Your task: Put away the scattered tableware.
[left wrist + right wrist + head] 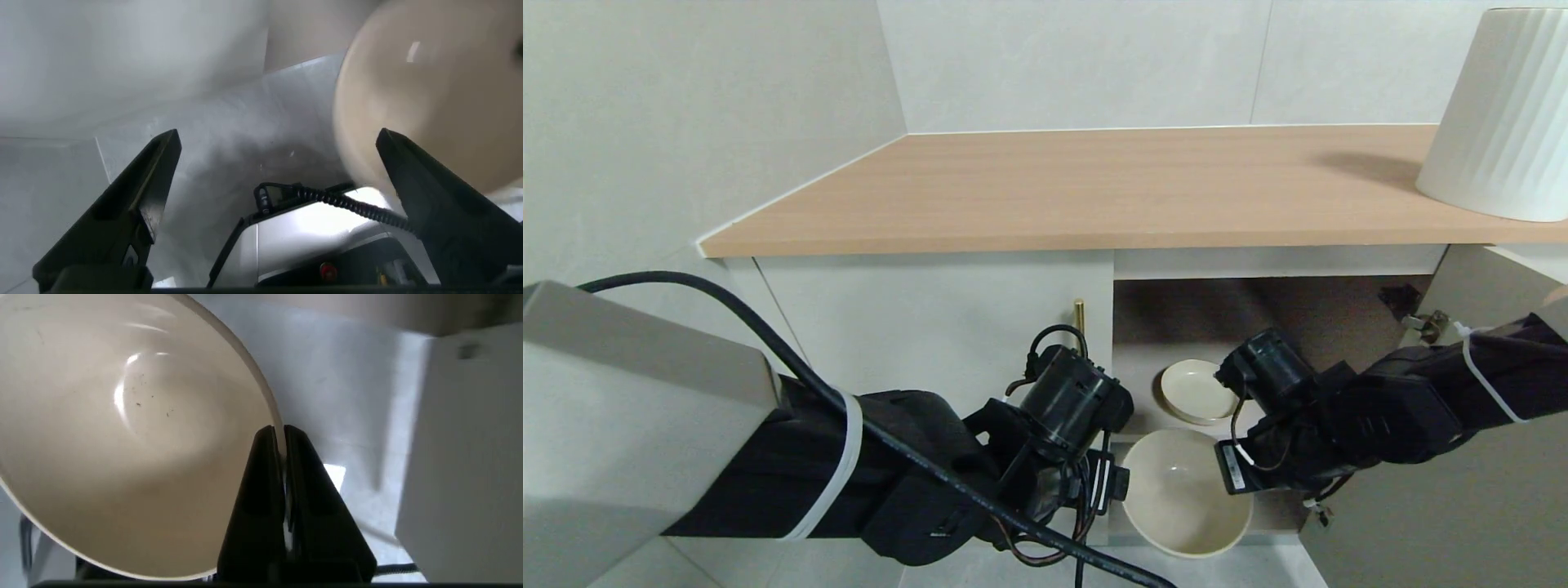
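Right gripper (283,439) clamps the wide cream ceramic bowl (1184,494) by its rim, likely to shelve it beside the small cream saucer (1196,394) | left gripper (278,143) gapes empty just beside.

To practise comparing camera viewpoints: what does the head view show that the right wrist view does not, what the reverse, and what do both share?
Head view adds: the wooden countertop, a white ribbed shade on it, and a small plate inside the open cabinet. Right wrist view adds: the right gripper shut on the rim of the bowl, and dark specks inside it. Both: the cream bowl.
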